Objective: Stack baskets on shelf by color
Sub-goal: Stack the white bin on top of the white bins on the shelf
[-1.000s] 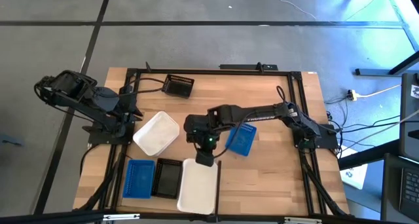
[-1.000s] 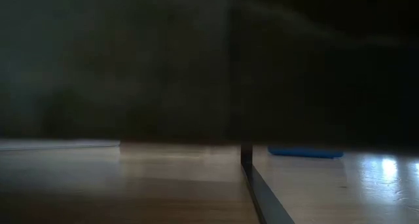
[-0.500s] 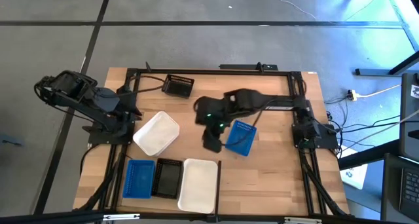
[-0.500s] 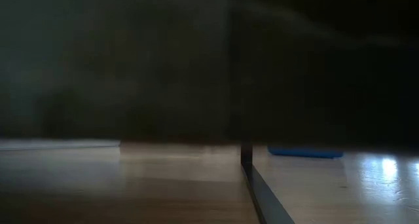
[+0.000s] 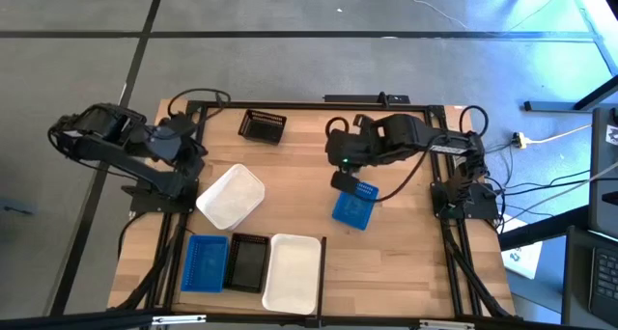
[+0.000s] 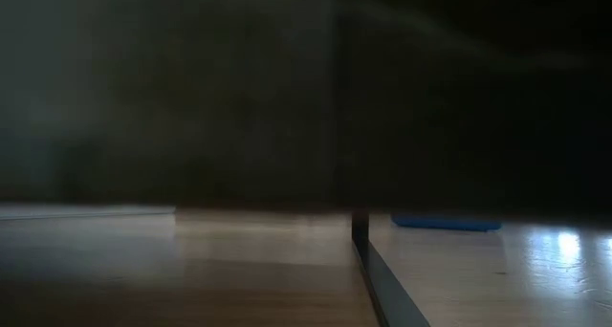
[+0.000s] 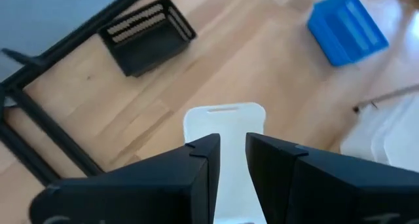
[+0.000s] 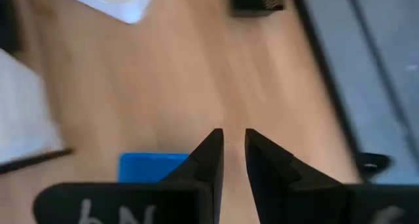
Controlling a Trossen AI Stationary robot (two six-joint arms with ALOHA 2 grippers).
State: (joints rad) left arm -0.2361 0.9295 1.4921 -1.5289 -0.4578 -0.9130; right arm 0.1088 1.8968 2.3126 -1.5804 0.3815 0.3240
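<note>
On the shelf (image 5: 299, 161), six baskets show in the high view. A black basket (image 5: 263, 125) is at the far side and a white one (image 5: 230, 195) lies left of centre. At the near edge a blue basket (image 5: 205, 262), a black one (image 5: 247, 262) and a white one (image 5: 292, 270) rest side by side. A second blue basket (image 5: 352, 206) lies right of centre. My right gripper (image 5: 345, 181) hangs open above that blue basket's far end (image 8: 154, 166), touching nothing. My left gripper (image 7: 230, 152) stands open at the left rail, empty, pointing over the white basket (image 7: 224, 119).
Thin black rails (image 5: 290, 105) edge the board, and a rail post (image 6: 360, 227) stands close in the low view. Cables loop at the far corners (image 5: 193, 100). Bare wood lies between the far black basket and the right blue one.
My right gripper has risen from the near white basket and swung toward the far right, tipping as it went; it now hangs above the right blue basket. The white basket stays at the near edge. My left gripper has rolled at the wrist without leaving its place.
</note>
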